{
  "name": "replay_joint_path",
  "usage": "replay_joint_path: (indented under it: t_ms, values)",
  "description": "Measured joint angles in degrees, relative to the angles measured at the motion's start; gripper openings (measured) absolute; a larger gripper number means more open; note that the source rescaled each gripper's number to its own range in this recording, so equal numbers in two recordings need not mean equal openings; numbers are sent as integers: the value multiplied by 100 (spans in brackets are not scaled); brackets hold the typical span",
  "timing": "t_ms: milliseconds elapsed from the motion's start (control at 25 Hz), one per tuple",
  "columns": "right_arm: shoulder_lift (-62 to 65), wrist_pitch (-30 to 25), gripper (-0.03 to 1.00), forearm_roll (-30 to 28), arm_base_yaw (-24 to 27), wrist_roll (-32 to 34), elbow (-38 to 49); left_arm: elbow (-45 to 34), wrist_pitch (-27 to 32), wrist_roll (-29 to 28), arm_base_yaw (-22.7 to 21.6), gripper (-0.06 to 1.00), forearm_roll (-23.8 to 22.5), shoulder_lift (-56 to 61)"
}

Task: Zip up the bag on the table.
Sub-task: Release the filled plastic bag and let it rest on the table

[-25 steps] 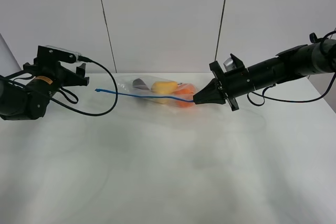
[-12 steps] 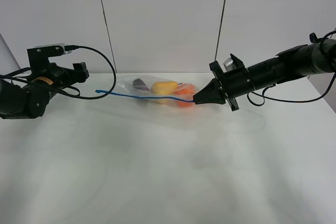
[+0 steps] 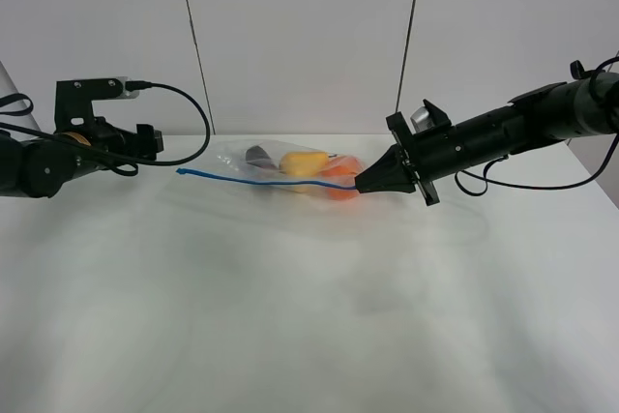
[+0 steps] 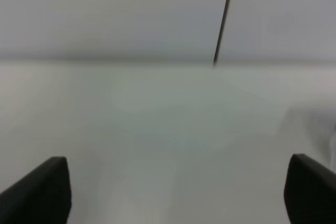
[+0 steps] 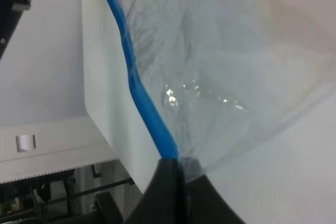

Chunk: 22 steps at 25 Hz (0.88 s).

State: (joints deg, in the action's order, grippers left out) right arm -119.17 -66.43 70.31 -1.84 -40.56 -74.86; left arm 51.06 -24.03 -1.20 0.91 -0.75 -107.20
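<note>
The clear bag point(image 3: 280, 165) lies at the back middle of the white table point(image 3: 309, 316), with yellow and orange fruit showing through it. Its thin blue zip strip point(image 3: 261, 180) runs along the near edge. My right gripper point(image 3: 362, 184) is shut on the right end of the strip; the right wrist view shows the strip point(image 5: 137, 80) running into the closed fingertips point(image 5: 168, 167), with the crinkly bag point(image 5: 226, 51) beside it. My left gripper point(image 3: 150, 138) is off the strip's left end, apart from it. In the left wrist view it point(image 4: 176, 192) is open and empty over bare table point(image 4: 157, 129).
A black cable point(image 3: 198, 123) loops from the left arm near the bag's left end. Another cable point(image 3: 513, 184) hangs under the right arm. A white wall with dark seams point(image 3: 193, 45) stands right behind the table's far edge.
My left arm has drawn back to the left and turned, away from the strip's left end. The right gripper and the bag have not moved.
</note>
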Motion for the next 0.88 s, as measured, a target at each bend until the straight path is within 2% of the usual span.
replay_joint_path:
  t_ms: [200, 400, 560, 680, 800, 880]
  values:
    - [0, -7, 0, 0, 0, 0, 0, 658, 2320, 0, 0, 90, 0, 48]
    - [0, -18, 0, 0, 0, 0, 0, 1794, 5024, 0, 0, 90, 0, 48]
    - [0, -18, 0, 0, 0, 0, 0, 2687, 6960, 231, 0, 90, 0, 48]
    - [0, -30, 0, 0, 0, 0, 0, 3133, 7928, 396, 0, 90, 0, 48]
    - [0, -95, 0, 0, 0, 0, 0, 3472, 8514, 429, 0, 91, 0, 83]
    - [0, -125, 0, 0, 0, 0, 0, 3629, 8865, 431, 0, 96, 0, 109]
